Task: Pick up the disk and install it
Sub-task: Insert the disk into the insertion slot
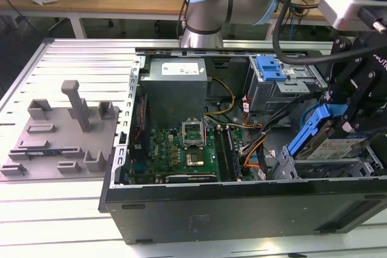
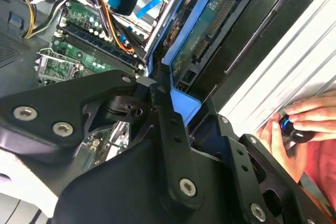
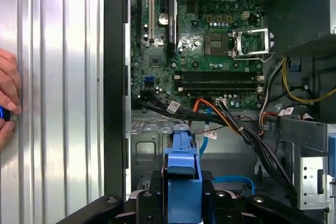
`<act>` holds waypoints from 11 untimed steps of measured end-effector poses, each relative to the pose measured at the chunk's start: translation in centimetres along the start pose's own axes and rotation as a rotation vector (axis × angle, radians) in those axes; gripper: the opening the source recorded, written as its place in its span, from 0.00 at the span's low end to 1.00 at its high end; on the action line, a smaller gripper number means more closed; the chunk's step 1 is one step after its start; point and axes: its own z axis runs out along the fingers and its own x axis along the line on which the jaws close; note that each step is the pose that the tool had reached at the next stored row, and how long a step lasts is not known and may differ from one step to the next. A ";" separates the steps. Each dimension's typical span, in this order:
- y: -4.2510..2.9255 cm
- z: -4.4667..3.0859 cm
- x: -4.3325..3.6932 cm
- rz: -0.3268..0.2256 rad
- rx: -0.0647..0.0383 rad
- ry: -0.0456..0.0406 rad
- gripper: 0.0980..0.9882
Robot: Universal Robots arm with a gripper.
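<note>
The disk point(image 1: 340, 147), a silver-grey drive in a blue plastic carrier point(image 1: 311, 126), hangs tilted above the drive bay at the exterior view's right end of the open computer case point(image 1: 242, 200). My gripper point(image 1: 347, 118) is shut on it from above. In the second wrist view the black fingers point(image 2: 167, 124) clamp the blue carrier point(image 2: 181, 106), and the disk's green circuit-board underside point(image 2: 210, 30) faces the camera. In the first wrist view the carrier's blue end tab point(image 3: 181, 167) sticks out over the grey metal bay floor point(image 3: 147, 148).
A grey drive cage with a blue latch piece point(image 1: 270, 67) stands at the case's back right. The power supply point(image 1: 175, 89), motherboard point(image 1: 181, 152) and cable bundles point(image 1: 254, 143) fill the case. A grey parts fixture point(image 1: 60, 131) lies on the slatted table. A person's hand point(image 2: 294, 124) rests beside the case.
</note>
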 end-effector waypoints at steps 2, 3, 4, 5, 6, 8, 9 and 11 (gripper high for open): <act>0.00 0.24 0.06 0.000 0.000 0.0005 0.30; -0.01 0.35 0.07 0.000 0.000 0.0005 0.31; -0.01 0.50 0.10 0.000 0.000 -0.0003 0.37; -0.01 0.53 0.09 0.000 0.000 -0.0001 0.37; -0.01 0.57 0.09 0.000 0.000 0.0000 0.37; -0.01 0.65 0.09 0.000 0.000 0.0001 0.45; -0.01 0.66 0.09 0.000 0.000 0.0002 0.45; -0.02 0.76 0.09 -0.001 0.000 0.0000 0.45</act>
